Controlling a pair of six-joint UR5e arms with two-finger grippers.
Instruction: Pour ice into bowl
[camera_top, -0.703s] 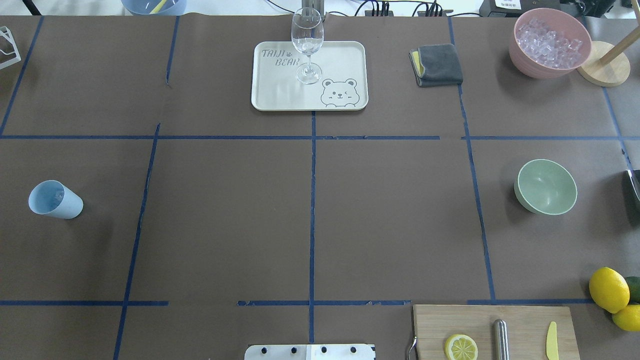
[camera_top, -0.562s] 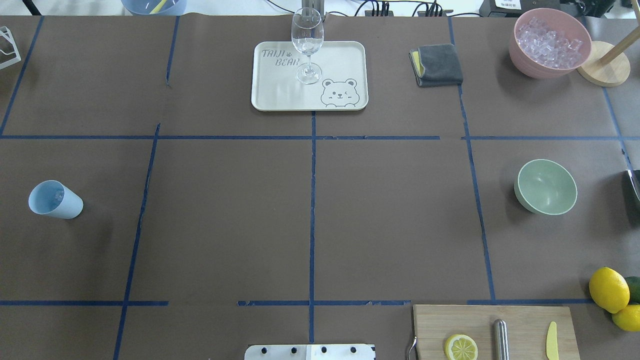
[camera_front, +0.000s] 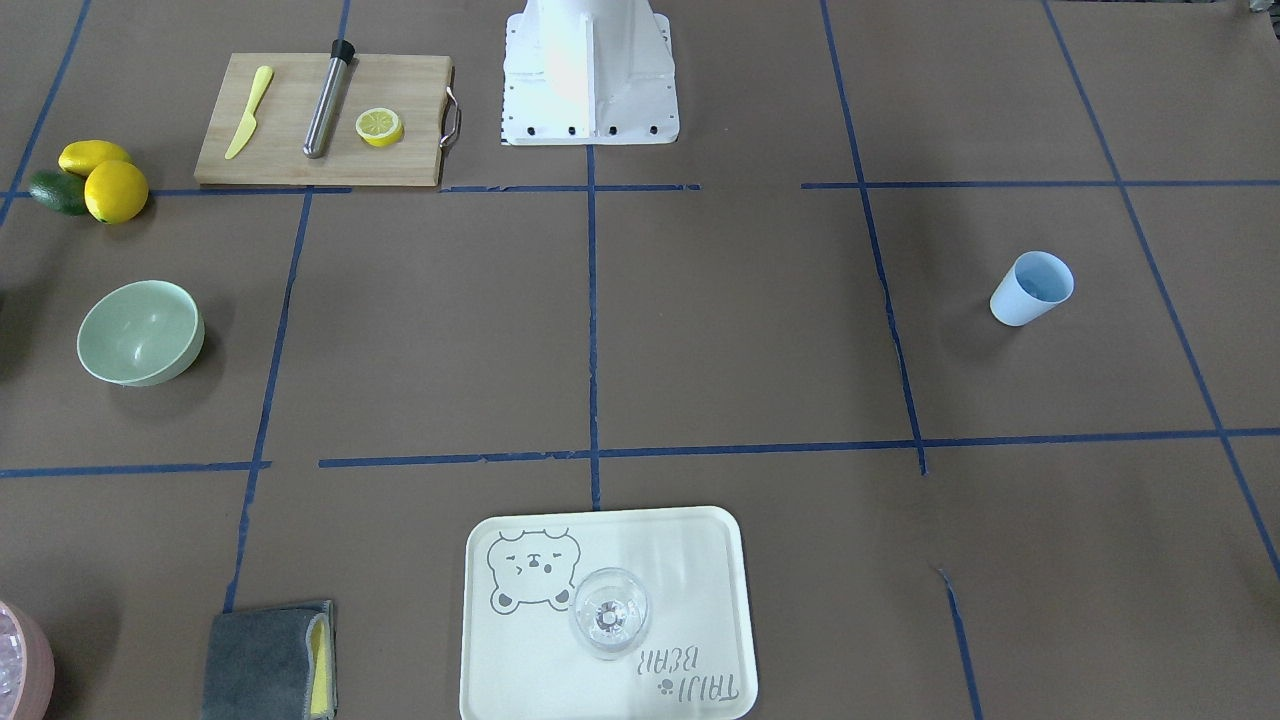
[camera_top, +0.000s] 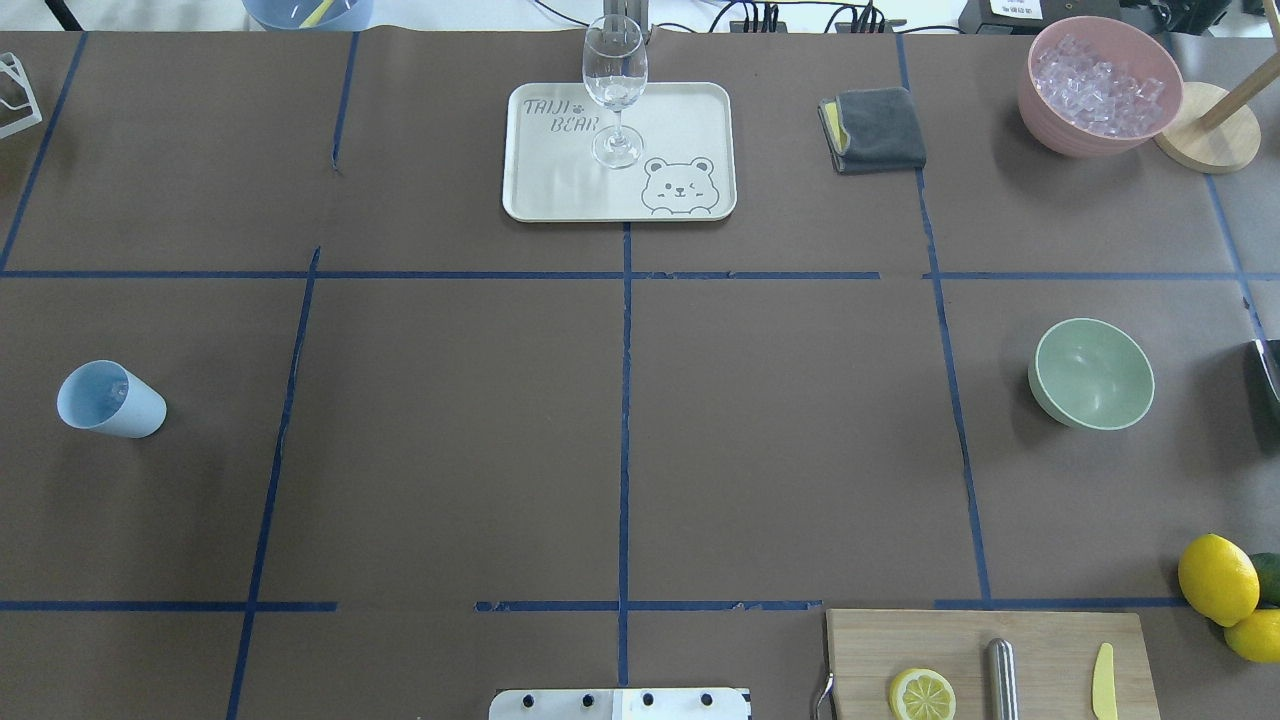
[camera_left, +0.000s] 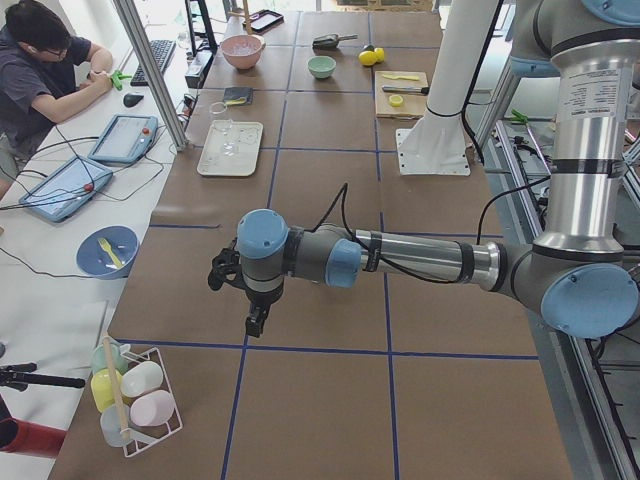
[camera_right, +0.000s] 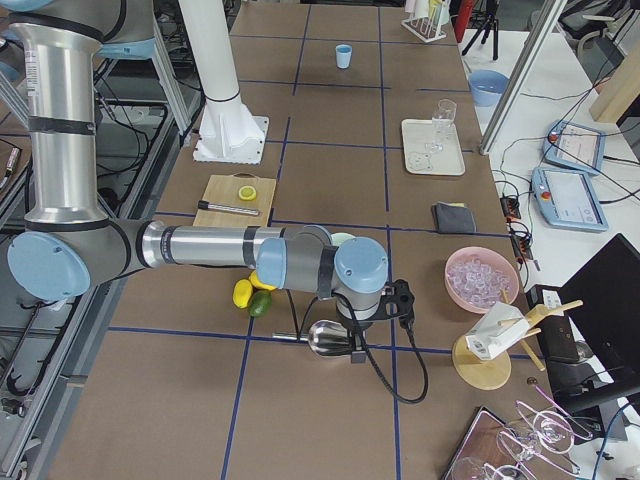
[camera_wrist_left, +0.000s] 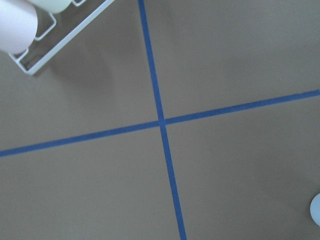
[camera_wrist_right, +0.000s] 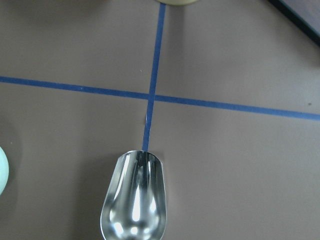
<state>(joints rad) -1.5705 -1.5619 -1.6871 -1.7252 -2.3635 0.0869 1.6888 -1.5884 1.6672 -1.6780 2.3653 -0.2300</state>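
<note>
Opening step, to judge by the layout: nothing yet in the round pale sage-green matte bowl (camera_top: 1090, 375), close to the right edge of the brown paper-covered tabletop (camera_top: 780, 430). All of the small clear ice cubes (camera_top: 1098, 72) heaped in the round pink bowl (camera_top: 1050, 125) at the far right corner, well apart from the green one. Possibly one stray cube inside the pale blue plastic cup (camera_top: 105, 400) near the left edge; too small to tell.

Right claw (camera_right: 350, 345) high over the right end of the tabletop, with an empty shiny steel scoop (camera_wrist_right: 134, 205) beneath its wrist camera. Not clamped on the handle, merely above it. Left claw (camera_left: 255, 325) above bare paper towards the left end; cannot tell whether wide or narrow.

Next, probably: pick up the scoop, carry it to the pink bowl, dig into the heap, keep level across to the green bowl, tip slowly over its middle. Calls for a firm hold and a steady wrist, given such slippery, glassy cubes.
</note>
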